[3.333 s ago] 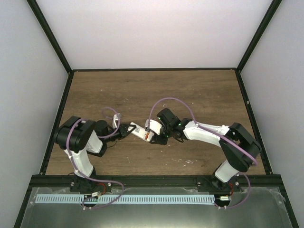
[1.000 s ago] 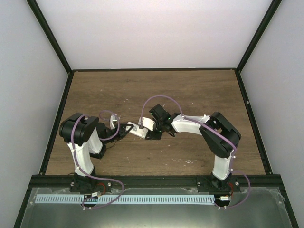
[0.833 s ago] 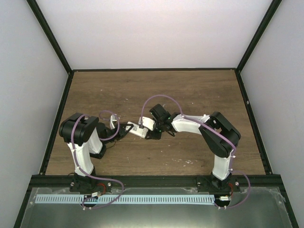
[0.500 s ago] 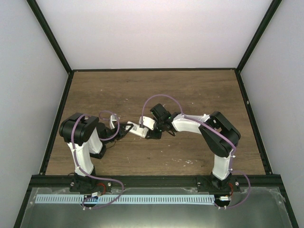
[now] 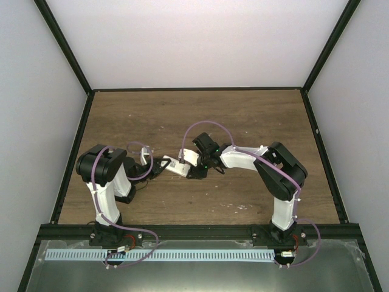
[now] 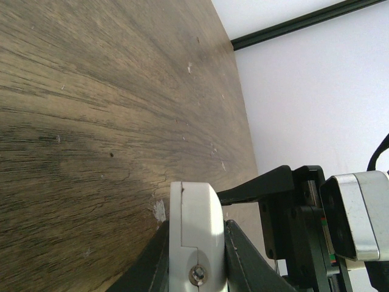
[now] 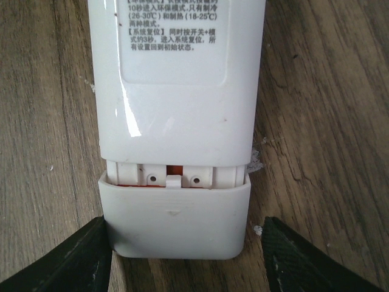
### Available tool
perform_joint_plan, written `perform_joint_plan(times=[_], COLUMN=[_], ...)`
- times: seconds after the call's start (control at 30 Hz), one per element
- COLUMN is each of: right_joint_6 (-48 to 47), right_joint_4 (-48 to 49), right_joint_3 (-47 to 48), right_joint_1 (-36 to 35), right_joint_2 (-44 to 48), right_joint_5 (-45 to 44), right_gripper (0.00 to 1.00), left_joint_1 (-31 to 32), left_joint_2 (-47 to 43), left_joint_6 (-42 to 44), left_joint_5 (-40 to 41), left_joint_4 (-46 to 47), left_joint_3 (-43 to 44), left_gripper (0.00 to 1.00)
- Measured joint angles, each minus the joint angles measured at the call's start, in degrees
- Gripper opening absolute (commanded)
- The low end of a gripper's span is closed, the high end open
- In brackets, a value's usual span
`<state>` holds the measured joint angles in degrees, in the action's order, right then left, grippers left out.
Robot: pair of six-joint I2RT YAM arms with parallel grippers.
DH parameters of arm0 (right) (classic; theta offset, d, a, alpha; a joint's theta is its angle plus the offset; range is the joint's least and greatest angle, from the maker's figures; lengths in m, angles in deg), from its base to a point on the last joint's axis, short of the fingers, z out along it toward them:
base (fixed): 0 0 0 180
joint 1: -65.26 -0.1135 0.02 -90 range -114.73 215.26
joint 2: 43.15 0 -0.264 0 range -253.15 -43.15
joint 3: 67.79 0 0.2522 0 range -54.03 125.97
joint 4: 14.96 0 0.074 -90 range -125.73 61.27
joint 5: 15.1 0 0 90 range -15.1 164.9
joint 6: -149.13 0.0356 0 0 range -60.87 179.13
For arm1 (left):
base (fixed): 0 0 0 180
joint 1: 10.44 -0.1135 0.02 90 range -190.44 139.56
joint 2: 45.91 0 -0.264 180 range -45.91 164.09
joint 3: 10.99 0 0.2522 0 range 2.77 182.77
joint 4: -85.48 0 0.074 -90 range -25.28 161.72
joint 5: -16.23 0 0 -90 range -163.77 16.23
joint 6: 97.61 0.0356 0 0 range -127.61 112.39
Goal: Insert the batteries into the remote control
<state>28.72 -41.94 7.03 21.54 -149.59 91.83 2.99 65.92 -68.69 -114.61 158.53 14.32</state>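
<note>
The white remote control (image 5: 175,165) lies back-up, low over the wooden table between both arms. My left gripper (image 6: 197,243) is shut on one narrow end of it, a black finger pressed on each side. In the right wrist view the remote (image 7: 179,91) shows its printed label, and its end cover (image 7: 176,222) stands slightly pulled out. An orange sliver (image 7: 176,172) shows in the slit; the batteries are otherwise hidden. My right gripper (image 7: 185,222) straddles that cover, open, with a gap at its right finger (image 7: 304,261).
The brown table (image 5: 200,115) is bounded by a black frame and white walls. Small white flecks (image 5: 243,207) mark the wood near the right arm's base. A metal tray (image 5: 200,267) runs along the near edge behind the arm bases.
Since the earliest frame the right arm has shifted left, closer over the remote. Over the last second its jaws have spread apart off the cover. The left arm and remote hold still.
</note>
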Motion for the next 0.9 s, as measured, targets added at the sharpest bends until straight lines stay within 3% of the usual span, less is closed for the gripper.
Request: perform_joint_plan(times=[0.9], right_joint_6=[-0.42], right_joint_4=[-1.92], right_joint_3=[0.79], right_joint_1=[0.48], right_joint_2=[0.00], right_joint_5=[2.05], right_gripper=[0.68], left_joint_1=[0.00], left_joint_2=[0.09], left_joint_6=[0.02], left_joint_5=[-1.36], left_joint_4=[0.00], left_joint_3=[0.00], left_gripper=[0.00])
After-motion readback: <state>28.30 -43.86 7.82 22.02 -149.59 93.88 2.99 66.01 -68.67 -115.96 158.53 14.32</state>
